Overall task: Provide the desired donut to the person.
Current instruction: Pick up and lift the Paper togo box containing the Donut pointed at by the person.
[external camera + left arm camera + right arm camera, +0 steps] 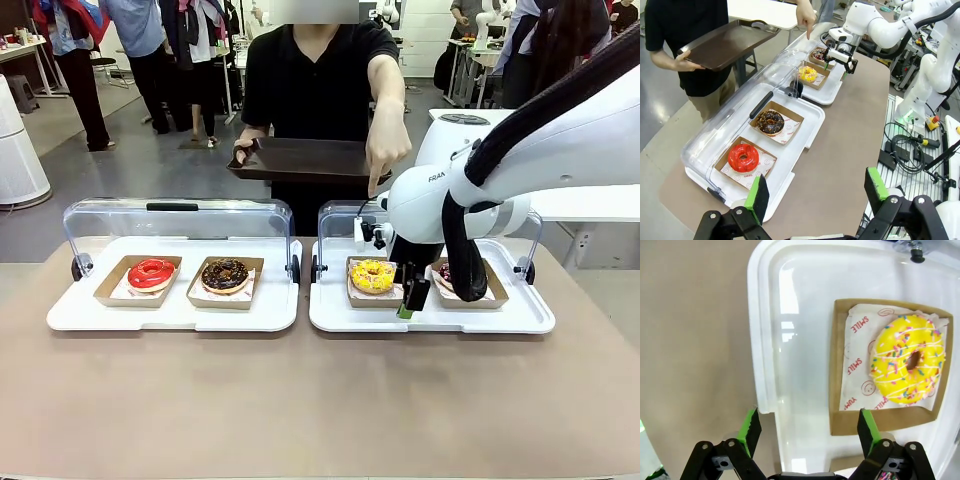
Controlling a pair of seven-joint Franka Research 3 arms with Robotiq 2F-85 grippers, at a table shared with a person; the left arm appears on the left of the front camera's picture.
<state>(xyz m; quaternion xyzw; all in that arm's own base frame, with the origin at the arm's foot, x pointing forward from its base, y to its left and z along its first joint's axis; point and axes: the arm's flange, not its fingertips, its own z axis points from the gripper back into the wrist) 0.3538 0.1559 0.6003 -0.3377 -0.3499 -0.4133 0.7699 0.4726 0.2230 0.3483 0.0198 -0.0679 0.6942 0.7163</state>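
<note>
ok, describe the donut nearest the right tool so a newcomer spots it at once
On the table, two white trays sit side by side; take the right tray. In its box nearer the other tray, close by the open right tool, lies the donut. It alone is yellow with coloured sprinkles; the others: a red donut, a chocolate donut, a dark donut.

Yellow donut (907, 359), white drizzle, multicoloured sprinkles, right of frame. Glossy red donut (151, 272) at left; chocolate-brown donut (225, 274) beside, pale speckles. Brown cardboard boxes (106, 290), white trays (170, 318). Dark brown serving tray (300, 158). Green pads (751, 426), black right gripper (808, 422).
</note>
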